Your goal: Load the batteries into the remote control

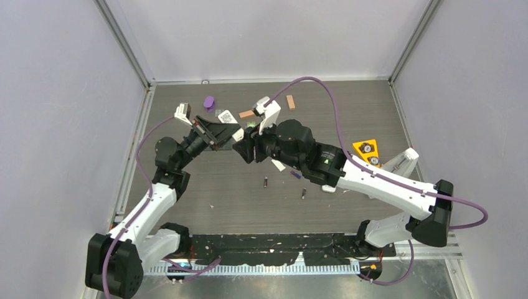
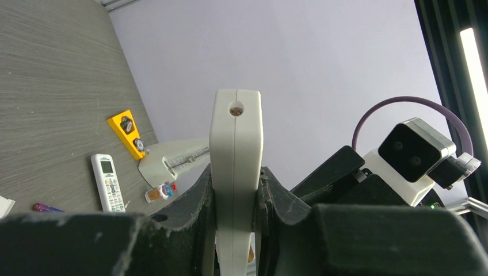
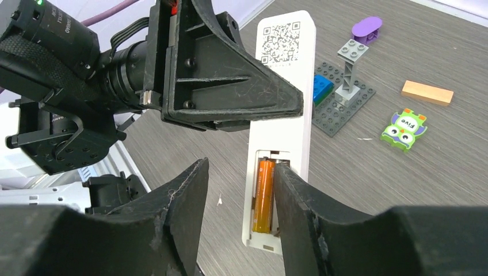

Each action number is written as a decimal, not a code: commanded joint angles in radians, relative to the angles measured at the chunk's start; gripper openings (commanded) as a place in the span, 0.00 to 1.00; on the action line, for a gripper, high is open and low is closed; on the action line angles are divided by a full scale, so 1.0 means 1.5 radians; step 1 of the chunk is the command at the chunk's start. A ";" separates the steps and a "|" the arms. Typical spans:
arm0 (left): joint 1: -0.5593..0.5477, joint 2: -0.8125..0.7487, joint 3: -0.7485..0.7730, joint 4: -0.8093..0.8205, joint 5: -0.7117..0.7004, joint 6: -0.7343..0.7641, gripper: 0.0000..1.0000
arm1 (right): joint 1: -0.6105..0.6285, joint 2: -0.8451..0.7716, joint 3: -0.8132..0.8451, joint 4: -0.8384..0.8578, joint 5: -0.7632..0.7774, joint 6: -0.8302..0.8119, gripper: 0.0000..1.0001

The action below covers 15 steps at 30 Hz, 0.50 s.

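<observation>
Top view: the left claw [image 1: 215,132] is clenched on the remote control [image 1: 227,116], held above the bench [image 1: 205,187]. The right claw [image 1: 240,148] sits close against the remote control. Two dark batteries [image 1: 266,182] lie well to its near side.

Left wrist view: the remote control [image 2: 235,172] shows edge-on between the pads, its long axis running crosswise to the left claw's fingers.

Right wrist view: the orange battery [image 3: 264,195] lies in the open bay at the remote control's [image 3: 285,69] near end, lengthwise along it. The QR-label end points away. The right claw [image 3: 239,190] is released, jaws apart around the bay. To finish this step well, it should probably lift away straight, without dragging the orange battery, once that lies flat against both contacts.
</observation>
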 commanded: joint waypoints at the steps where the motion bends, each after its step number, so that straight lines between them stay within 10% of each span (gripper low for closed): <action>1: -0.002 -0.003 0.006 0.071 0.013 -0.020 0.00 | -0.018 0.004 0.032 -0.033 0.040 0.001 0.50; 15: -0.002 0.003 0.006 0.070 0.020 -0.018 0.00 | -0.021 0.047 0.082 -0.137 0.008 -0.018 0.40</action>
